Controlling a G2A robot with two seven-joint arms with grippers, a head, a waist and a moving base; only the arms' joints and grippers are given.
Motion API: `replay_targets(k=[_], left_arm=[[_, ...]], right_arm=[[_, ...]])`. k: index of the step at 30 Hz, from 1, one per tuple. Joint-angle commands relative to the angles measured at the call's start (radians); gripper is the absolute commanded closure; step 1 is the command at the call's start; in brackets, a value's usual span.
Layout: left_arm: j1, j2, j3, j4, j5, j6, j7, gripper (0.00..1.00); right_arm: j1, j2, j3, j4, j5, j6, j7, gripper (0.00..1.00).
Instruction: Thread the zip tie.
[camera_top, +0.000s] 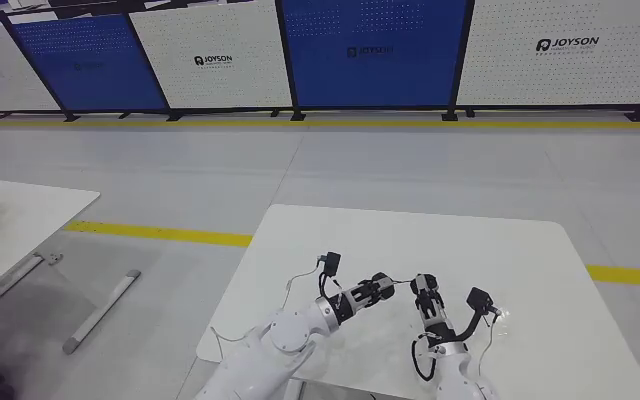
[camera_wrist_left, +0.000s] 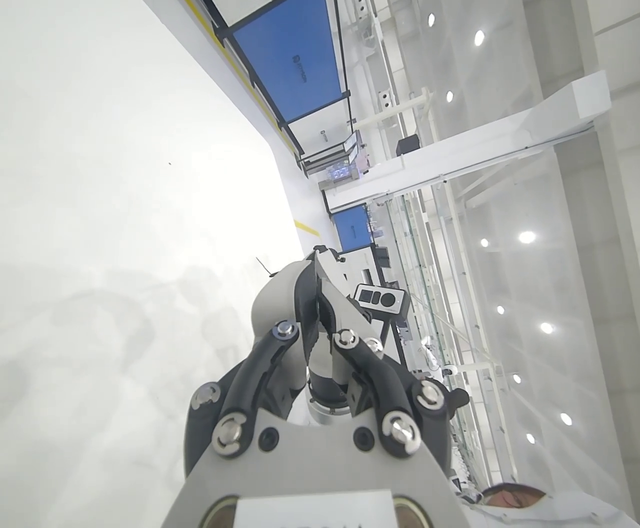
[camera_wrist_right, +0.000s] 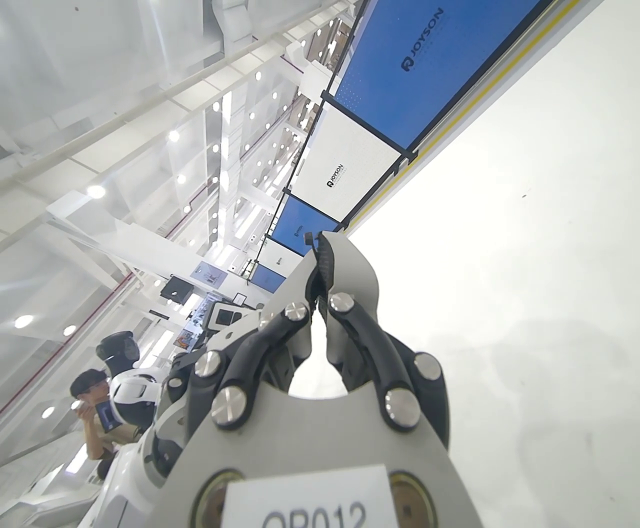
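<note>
Both arms hang close together over the near part of the white table (camera_top: 400, 235). My left gripper (camera_top: 386, 286) and right gripper (camera_top: 421, 286) face each other, a short gap apart. A thin black zip tie (camera_top: 403, 283) spans that gap. In the left wrist view my left gripper (camera_wrist_left: 317, 260) is shut, and a thin black end of the zip tie (camera_wrist_left: 262, 264) sticks out past its tip. In the right wrist view my right gripper (camera_wrist_right: 318, 241) is shut, with a small black piece of the zip tie (camera_wrist_right: 311, 237) showing at its tip.
The table's far edge (camera_top: 410, 211) and left edge (camera_top: 232, 285) border open grey floor. A second white table (camera_top: 35, 215) stands at the far left, with a grey bar (camera_top: 100, 310) lying on the floor beside it. Blue and white panels (camera_top: 370, 50) line the back.
</note>
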Motion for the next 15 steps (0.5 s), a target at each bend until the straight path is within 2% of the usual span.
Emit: replay_targets(k=[1,8,9,10,15], left_arm=[[0.000,0.000,0.001,0.000,0.000,-0.001,-0.003,1.00],[-0.003,-0.001,-0.001,0.005,-0.035,-0.002,-0.018,1.00],[-0.003,-0.001,-0.002,0.005,-0.040,-0.002,-0.017,1.00],[-0.003,-0.001,-0.003,0.005,-0.045,-0.003,-0.016,1.00],[-0.001,-0.003,-0.011,0.007,-0.081,0.006,0.010,1.00]], right_arm=[[0.002,0.000,0.000,0.002,0.004,-0.004,0.008,1.00],[0.007,-0.001,-0.001,0.002,0.009,-0.013,0.021,1.00],[0.007,-0.002,-0.001,0.003,0.010,-0.017,0.020,0.69],[0.007,-0.002,-0.001,0.003,0.010,-0.020,0.019,0.00],[0.001,0.000,0.001,-0.005,-0.012,-0.060,0.014,0.00]])
